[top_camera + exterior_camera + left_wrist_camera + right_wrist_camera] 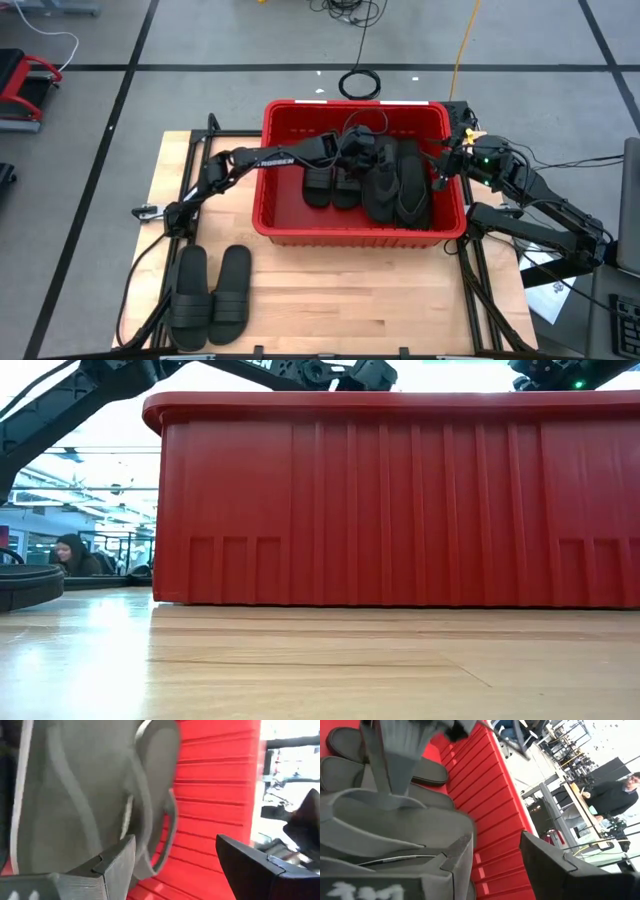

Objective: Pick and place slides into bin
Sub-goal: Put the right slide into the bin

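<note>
Currently my left gripper (372, 150) hovers over the bin (355, 232), fingers wide; right gripper (445, 165) at its 3 o'clock rim, fingers partly open.

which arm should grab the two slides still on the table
Left. The remaining pair of slides lies on the table's left front, near the left arm's base. The left gripper is open over the bin; the right gripper sits at the bin's far right rim.

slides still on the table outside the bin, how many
2: a pair of slides lies side by side on the table's front left corner, clear of the red bin. The others are in the bin.
</note>
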Robot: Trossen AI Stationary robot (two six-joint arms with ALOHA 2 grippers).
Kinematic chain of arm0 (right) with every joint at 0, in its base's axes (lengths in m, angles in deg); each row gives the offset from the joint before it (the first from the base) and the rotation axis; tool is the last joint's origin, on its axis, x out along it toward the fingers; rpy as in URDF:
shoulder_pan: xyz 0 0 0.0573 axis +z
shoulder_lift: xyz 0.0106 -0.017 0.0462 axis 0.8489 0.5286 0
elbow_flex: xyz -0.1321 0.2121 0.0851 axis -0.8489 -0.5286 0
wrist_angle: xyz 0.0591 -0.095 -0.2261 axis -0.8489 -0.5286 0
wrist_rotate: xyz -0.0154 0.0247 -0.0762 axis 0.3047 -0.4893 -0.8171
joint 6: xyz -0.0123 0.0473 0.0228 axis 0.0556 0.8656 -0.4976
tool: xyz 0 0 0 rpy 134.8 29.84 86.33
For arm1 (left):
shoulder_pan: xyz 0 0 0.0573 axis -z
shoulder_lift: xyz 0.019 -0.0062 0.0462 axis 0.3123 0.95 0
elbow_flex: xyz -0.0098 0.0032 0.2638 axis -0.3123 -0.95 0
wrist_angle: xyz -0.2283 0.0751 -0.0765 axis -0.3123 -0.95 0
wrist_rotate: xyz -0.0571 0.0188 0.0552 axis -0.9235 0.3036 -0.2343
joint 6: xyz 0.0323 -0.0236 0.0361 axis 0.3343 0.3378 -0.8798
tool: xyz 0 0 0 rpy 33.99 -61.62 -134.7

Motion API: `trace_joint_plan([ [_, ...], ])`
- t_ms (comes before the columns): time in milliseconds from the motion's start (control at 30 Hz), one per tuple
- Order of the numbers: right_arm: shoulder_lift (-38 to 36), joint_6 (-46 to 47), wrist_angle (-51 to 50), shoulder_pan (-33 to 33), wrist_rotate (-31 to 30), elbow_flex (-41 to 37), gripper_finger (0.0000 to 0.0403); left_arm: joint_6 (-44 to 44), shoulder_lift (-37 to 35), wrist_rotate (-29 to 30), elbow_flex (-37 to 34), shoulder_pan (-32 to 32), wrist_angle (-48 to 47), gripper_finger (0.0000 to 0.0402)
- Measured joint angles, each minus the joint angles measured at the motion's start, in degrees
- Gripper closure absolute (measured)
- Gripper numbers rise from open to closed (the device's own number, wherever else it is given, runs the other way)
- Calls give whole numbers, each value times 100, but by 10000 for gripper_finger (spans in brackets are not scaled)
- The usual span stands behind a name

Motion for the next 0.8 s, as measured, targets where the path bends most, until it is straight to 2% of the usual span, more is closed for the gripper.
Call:
trace_joint_plan([
  [133,-3,8,7,-1,-9,0,248,-638,-342,141,0,-24,-138,129],
  [200,-38,63,-37,0,0,25,248,-1351,-603,304,0,-72,-182,136],
  [267,-50,202,-181,-5,157,223,250,-2543,-938,432,0,-101,-53,155],
  [367,-69,618,-530,-1,533,627,268,-4894,-1614,441,0,32,-45,200],
  [467,-64,1261,-926,-1,1002,987,306,-6734,-2263,543,2,488,-47,257],
  [533,-69,1703,-1107,-1,1470,1194,340,-7524,-2596,976,2,813,-65,299],
  [600,-84,2042,-1103,-1,1938,1360,377,-8004,-2907,1606,2,1103,-186,341],
  [667,-92,2228,-1064,1,2221,1448,396,-8278,-3176,1908,5,1318,-435,381],
  [800,-42,2517,-748,1,2739,1445,395,-7896,-3431,2632,15,1717,-1635,391],
])
